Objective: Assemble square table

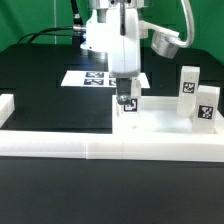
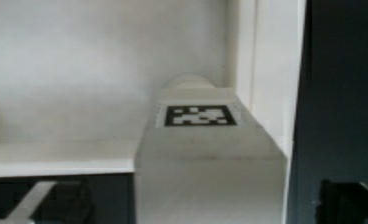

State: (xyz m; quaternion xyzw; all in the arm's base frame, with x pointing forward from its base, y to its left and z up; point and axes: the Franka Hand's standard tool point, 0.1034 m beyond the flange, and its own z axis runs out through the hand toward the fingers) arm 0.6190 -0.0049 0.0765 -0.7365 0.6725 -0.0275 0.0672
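The square table's white slab (image 1: 165, 128) lies at the exterior view's right, against the front wall. A short white leg (image 1: 128, 106) with a tag on it stands upright at the slab's near left corner. My gripper (image 1: 125, 97) hangs straight over it and straddles its top. In the wrist view the tagged leg (image 2: 202, 130) fills the middle. My gripper (image 2: 195, 208) is open, with a dark gap between the leg and each finger (image 2: 350, 200). Two more tagged legs (image 1: 187, 82) (image 1: 207, 104) stand upright at the slab's right side.
A long low white border wall (image 1: 95, 149) runs along the front and turns back at the exterior view's left (image 1: 8, 106). The marker board (image 1: 98, 77) lies flat on the black table behind the arm. A camera on a mount (image 1: 165, 42) sits at the upper right.
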